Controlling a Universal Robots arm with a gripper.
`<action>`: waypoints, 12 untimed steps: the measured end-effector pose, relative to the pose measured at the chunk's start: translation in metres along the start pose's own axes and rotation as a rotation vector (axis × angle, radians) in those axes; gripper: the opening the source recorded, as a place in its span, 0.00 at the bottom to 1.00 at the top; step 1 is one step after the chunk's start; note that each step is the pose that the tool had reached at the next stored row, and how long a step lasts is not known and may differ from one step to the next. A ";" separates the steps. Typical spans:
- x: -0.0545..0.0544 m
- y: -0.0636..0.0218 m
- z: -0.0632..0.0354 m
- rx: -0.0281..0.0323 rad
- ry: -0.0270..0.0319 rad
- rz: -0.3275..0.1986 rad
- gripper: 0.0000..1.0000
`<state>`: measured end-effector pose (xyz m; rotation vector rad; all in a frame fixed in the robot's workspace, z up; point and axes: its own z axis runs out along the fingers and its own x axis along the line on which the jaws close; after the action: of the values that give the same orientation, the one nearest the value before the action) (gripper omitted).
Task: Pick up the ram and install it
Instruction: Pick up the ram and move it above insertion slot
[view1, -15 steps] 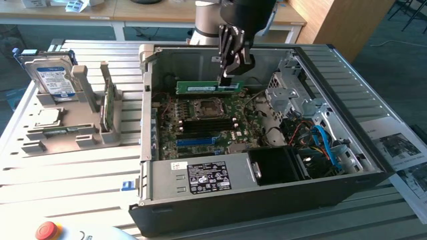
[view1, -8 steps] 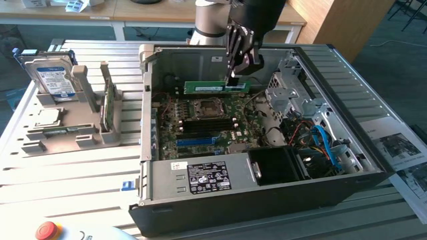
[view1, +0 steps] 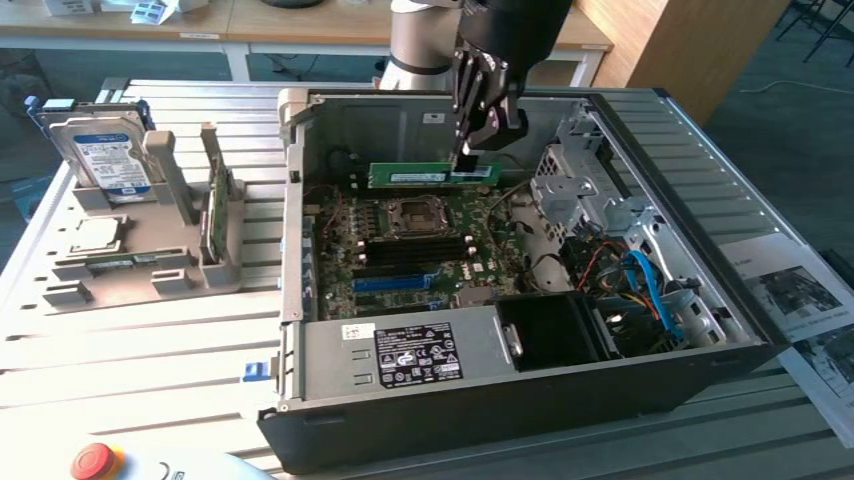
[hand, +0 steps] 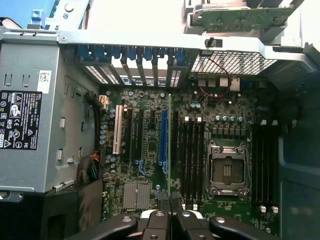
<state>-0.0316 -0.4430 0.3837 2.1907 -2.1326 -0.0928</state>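
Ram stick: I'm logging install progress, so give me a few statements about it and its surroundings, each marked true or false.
1. The gripper is shut on the ram stick. True.
2. The ram stick is already seated in a slot. False: it hangs in the gripper over the motherboard.
3. The hard drive lies inside the case. False: it stands in a holder outside the case, on the exterior view's left.
4. No cooler covers the processor socket. True.
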 end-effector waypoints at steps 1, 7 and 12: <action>0.000 0.0000 0.0000 0.0012 0.0001 0.000 0.12; -0.001 0.0016 0.0001 0.0113 0.0073 0.001 0.12; -0.002 0.0038 0.0004 0.0195 0.0172 0.002 0.12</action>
<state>-0.0354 -0.4411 0.3837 2.1918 -2.1357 -0.0531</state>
